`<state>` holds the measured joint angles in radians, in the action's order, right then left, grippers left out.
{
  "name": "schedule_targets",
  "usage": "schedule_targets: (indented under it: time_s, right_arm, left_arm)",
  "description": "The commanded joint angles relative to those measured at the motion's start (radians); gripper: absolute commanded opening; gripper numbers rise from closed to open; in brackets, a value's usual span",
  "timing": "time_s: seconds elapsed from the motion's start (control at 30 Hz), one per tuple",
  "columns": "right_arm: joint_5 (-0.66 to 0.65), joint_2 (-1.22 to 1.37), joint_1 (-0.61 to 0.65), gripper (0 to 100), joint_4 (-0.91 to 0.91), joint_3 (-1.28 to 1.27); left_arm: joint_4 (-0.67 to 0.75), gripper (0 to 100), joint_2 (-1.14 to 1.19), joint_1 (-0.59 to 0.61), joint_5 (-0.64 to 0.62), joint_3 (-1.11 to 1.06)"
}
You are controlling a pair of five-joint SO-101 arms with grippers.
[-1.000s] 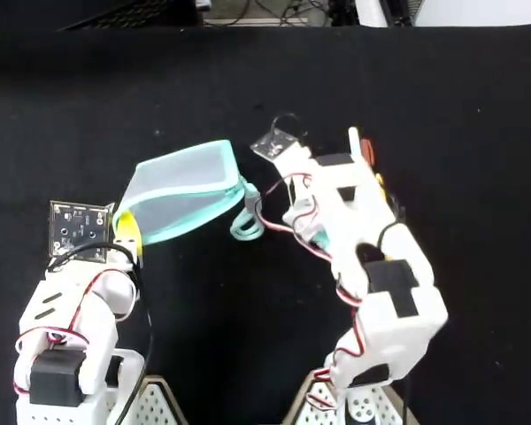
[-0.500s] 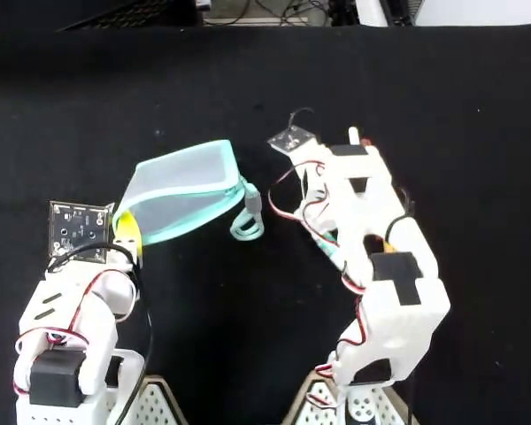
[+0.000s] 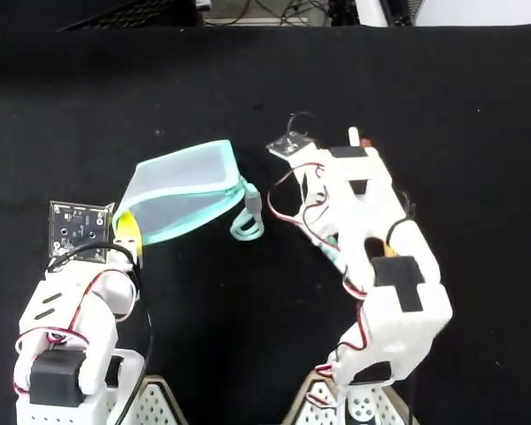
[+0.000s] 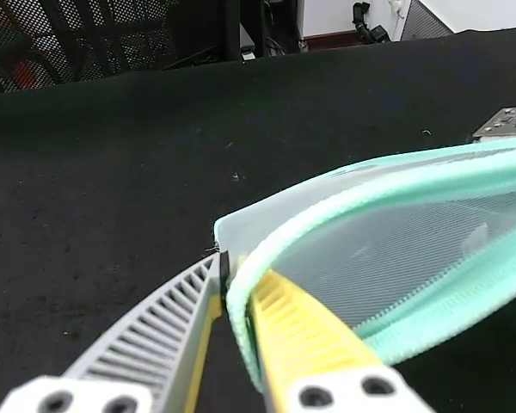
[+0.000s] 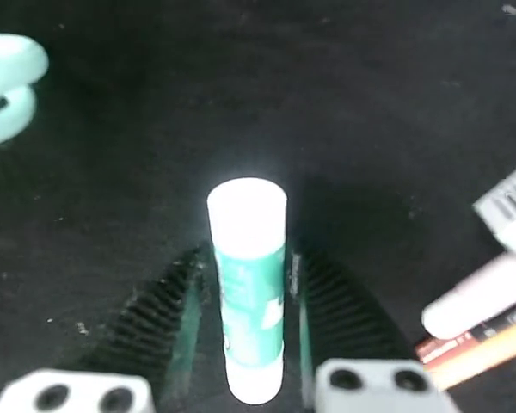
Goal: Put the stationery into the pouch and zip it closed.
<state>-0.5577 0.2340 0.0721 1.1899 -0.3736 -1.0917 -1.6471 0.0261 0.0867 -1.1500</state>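
Left tool (image 4: 236, 275): closed on the mint mesh pouch (image 3: 181, 190), pinching one corner of its edge
Right tool (image 5: 248, 258): fingers part open around a white-and-green glue stick (image 5: 247, 297), still on the black counter (image 3: 478, 106)
Key relation: the pouch lies to the right arm's left, and its long axis runs from the left tool's grip to the zip pull loop (image 3: 246, 223), the end nearest the right arm; the glue stick's long axis follows the fingers, cap outward
Pouch mouth: zip bands stand apart in the left wrist view, so probably open
Hard to make out: from above, the right arm covers its own tool; other stationery (image 5: 473, 331) is cut off at the edge, a white barrel and an orange-red piece, kind unclear
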Motion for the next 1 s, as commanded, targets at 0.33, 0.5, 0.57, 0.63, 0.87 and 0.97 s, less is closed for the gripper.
schedule_targets:
  time_s: [0.33,0.5,0.57,0.63,0.87,0.97]
  right_arm:
    - [0.012,-0.216,0.063,18.6,-0.183,-0.183]
    - [0.012,-0.216,0.063,23.5,-0.226,-0.186]
    - [0.012,-0.216,0.063,21.7,-0.241,-0.188]
    - [0.012,-0.214,0.063,20.2,-0.244,-0.188]
    - [0.012,-0.154,0.063,19.4,-0.304,-0.183]
    - [0.012,-0.093,0.063,19.4,-0.299,-0.147]
  left_arm:
    - [0.023,3,0.008,-0.005,0.038,-0.002]
    - [0.025,3,0.005,-0.005,0.040,-0.008]
    - [0.025,3,0.005,-0.005,0.040,-0.008]
    - [0.025,3,0.005,-0.005,0.040,-0.008]
    - [0.025,3,0.002,-0.005,0.040,-0.008]
    - [0.025,3,0.002,-0.005,0.040,-0.008]
